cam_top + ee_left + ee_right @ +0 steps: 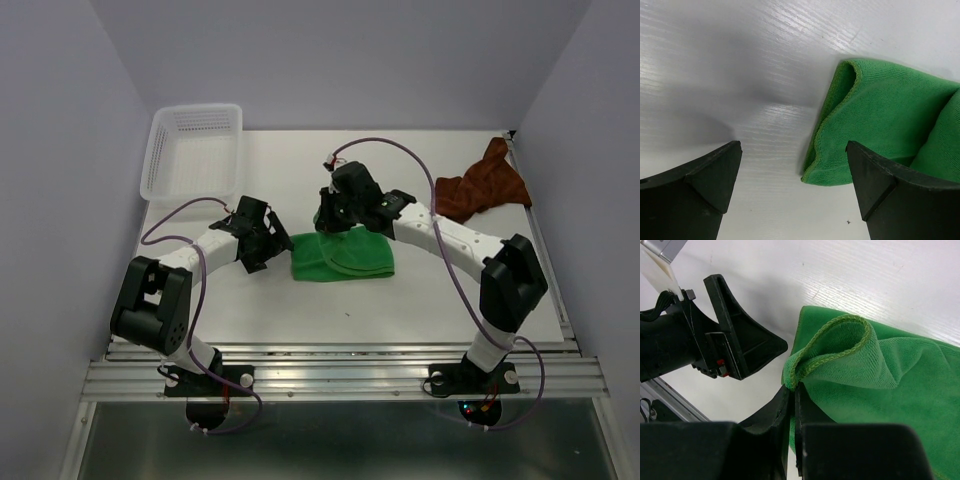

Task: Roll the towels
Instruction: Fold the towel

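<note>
Your green towel (343,258) lies folded flat near the middle of the table (420,310), between the two arms. In the right wrist view, one corner is lifted off the rest of the cloth. There the stitched hem curls up into a small loop and runs down into the right gripper (791,392), whose jaws are pressed together on that hem. From above, you see this gripper sitting over the towel's far left corner. The remainder of the towel rests on the table, with a rounded fold showing across its top layer.

The left gripper (792,147) is low over the table, just beside the towel's left edge. Its fingers (705,185) are spread wide, with only bare tabletop and the near corner of the cloth showing between them. The towel's doubled left edge lies in front of the finger on the right side of that view. You cannot tell from these views whether that finger touches the cloth.

Farther out, a rust-brown towel (485,188) lies crumpled at the far right of the table, close to the wall and well apart from the green one. A white basket (192,150) with perforated walls stands at the far left corner. Purple cables (165,225) loop along both arms.
</note>
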